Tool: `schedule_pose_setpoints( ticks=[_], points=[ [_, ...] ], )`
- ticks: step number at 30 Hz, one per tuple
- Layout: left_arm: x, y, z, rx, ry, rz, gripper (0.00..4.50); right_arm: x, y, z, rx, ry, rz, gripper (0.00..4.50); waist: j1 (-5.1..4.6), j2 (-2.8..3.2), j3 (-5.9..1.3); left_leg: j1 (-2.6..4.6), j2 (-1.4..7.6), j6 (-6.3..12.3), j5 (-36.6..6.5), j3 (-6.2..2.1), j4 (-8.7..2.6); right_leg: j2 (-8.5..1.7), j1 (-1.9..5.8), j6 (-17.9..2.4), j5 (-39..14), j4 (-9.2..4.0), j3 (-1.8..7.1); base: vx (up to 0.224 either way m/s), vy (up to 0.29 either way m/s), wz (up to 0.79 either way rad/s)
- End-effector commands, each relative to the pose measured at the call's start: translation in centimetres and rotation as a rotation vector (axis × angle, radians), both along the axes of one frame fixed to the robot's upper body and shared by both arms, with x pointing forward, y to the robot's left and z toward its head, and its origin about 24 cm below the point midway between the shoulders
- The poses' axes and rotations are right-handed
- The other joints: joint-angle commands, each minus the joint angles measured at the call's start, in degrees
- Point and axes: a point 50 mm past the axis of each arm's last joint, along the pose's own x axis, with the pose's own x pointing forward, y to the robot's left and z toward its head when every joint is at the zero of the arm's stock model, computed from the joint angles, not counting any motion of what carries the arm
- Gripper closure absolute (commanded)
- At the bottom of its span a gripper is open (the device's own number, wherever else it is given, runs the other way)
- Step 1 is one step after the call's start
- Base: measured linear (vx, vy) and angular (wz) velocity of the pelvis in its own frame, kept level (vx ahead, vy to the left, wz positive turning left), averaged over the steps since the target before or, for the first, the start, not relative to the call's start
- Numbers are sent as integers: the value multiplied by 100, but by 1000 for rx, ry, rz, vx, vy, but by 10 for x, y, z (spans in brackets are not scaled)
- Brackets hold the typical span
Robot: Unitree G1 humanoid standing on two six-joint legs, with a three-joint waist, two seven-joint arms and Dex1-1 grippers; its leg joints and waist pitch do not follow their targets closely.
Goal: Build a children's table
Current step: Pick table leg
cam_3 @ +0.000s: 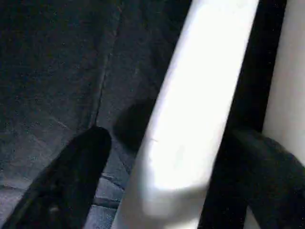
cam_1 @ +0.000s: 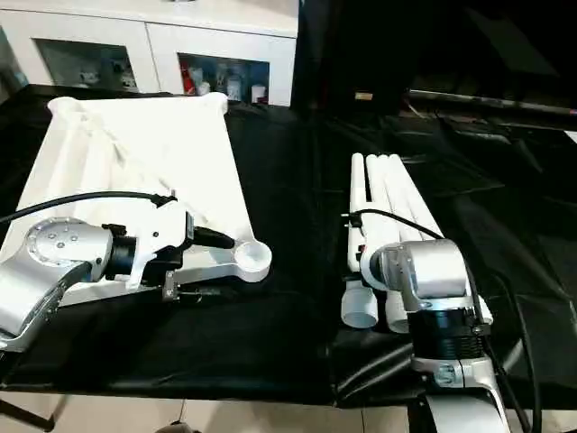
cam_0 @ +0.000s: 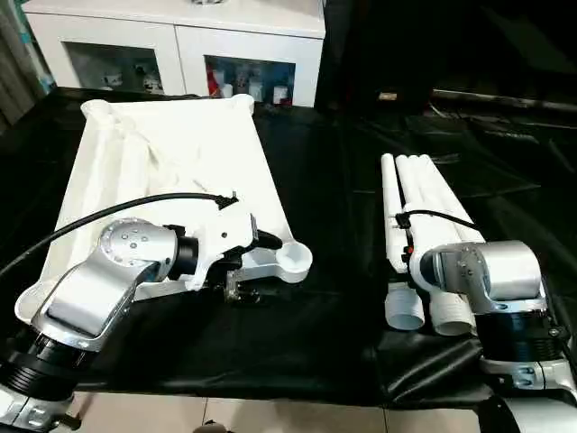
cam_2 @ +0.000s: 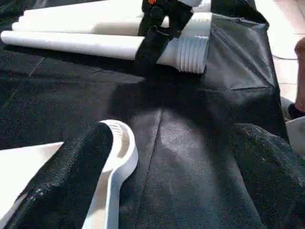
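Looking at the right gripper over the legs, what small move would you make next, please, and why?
Probably close the right gripper on the leg: its open fingers straddle that leg, and the tabletop's corner socket stands empty.

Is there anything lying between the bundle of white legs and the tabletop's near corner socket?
Nothing visible does. Between the legs and the near corner socket of the tabletop lies only bare black table cover. The left gripper sits right at that socket, beside it rather than across the path.
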Motion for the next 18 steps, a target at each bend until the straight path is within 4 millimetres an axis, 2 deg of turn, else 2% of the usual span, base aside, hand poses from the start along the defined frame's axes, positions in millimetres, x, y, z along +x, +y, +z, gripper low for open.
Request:
schedule_pose_setpoints(
  ticks=[1,6,9,10,14,18],
  points=[
    [-1,-5,6,6,-18,-28,0,3,-1,4,19,-6,-14,61,5,11,-386,109,209,-275,0,-16,-382,-398,282,-1063,665,-329,259,0,0,0],
    [1,-7,8,2,-23,-36,0,5,-3,0,24,4,-29,105,8,13,-398,108,203,-245,73,-11,-367,-398,286,-1101,794,-319,259,0,0,0],
    [1,-7,8,4,-21,-37,0,6,-2,-3,38,12,-40,126,11,12,-391,104,208,-267,-5,-10,-374,-402,287,-1109,695,-327,257,0,0,0],
    [1,-8,8,3,-21,-37,0,6,-3,-5,38,16,-44,137,10,-5,-392,106,209,-265,-11,-10,-377,-400,288,-1104,676,-327,253,0,0,0],
    [1,-8,7,4,-19,-33,0,7,-4,-11,56,31,-75,172,11,4,-391,110,209,-277,-41,-10,-381,-406,276,-1108,597,-330,251,0,0,0],
    [2,-7,7,5,-25,-22,0,10,-5,-13,76,33,-107,207,10,-10,-376,122,217,-342,-256,-12,-403,-412,266,-1067,287,-359,246,0,0,0]
  ],
)
